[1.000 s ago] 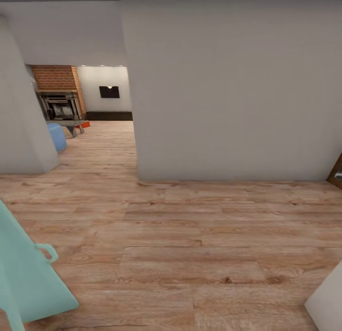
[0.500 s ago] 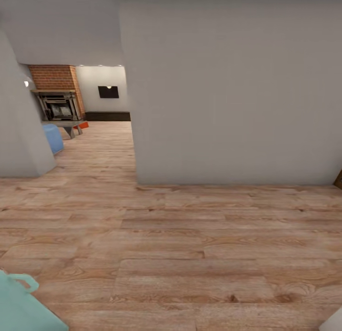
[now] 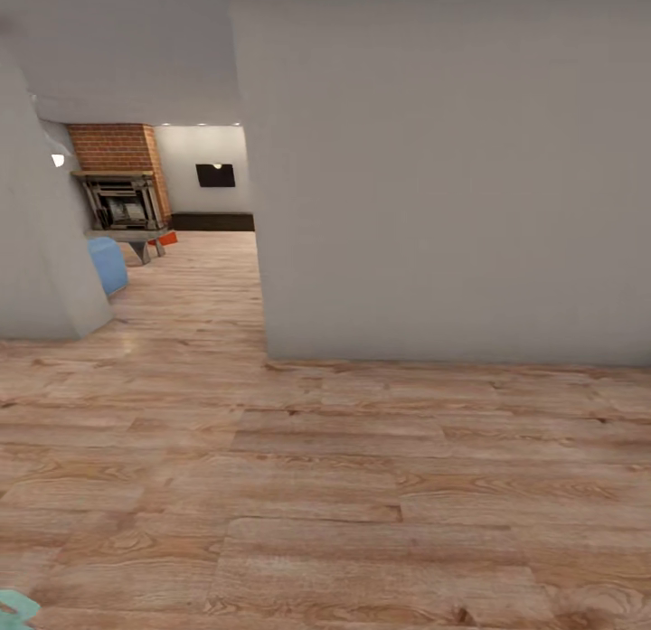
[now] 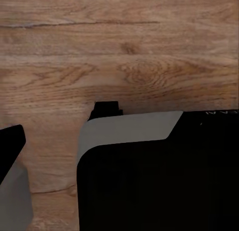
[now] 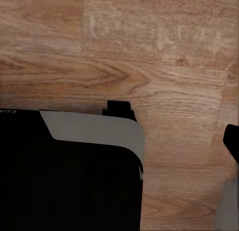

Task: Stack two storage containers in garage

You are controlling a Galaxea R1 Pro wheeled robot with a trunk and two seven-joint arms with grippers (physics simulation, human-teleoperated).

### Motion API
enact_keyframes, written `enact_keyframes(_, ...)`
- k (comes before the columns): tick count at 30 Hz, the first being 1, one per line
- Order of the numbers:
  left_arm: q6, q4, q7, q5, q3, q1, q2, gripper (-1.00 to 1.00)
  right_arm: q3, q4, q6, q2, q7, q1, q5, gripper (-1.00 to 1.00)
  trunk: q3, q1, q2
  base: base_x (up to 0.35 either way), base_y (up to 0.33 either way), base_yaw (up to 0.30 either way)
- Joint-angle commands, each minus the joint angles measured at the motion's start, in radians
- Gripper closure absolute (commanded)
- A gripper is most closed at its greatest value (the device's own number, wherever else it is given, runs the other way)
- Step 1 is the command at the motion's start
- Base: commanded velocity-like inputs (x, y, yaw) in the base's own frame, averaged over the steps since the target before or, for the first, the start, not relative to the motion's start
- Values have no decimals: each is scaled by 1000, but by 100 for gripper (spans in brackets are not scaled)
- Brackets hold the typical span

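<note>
A distant storage container [image 3: 168,239] beside the grey desk [image 3: 136,239] looks light, stiff; grip a rim. Claw states: cannot tell.

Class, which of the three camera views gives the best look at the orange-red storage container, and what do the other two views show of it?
The head view: a small part of the storage container shows far off, by the grey low table before the brick fireplace. Both wrist views look down at wood-plank floor and robot bodywork, with no container in them.

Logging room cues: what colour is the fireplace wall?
Red brick fireplace wall, clearest in the head view.
</note>
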Motion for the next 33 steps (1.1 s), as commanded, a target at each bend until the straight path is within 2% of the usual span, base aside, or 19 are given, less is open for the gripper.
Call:
enact_keyframes(1, -4, 1, 4, -4, -1, -1, 0, -100, 8, 3, -3, 1, -1, -1, -8, -100, -1, 1, 0, 320, 0, 259)
enact_keyframes(21, -4, 1, 4, -4, -1, -1, 0, -100, 9, 3, -3, 1, -2, -1, -8, -100, -1, 1, 0, 320, 0, 267)
enact_keyframes(33, -4, 1, 4, -5, -1, -1, 0, -100, 9, 3, -3, 0, -1, -1, -8, -100, -1, 1, 0, 320, 0, 32)
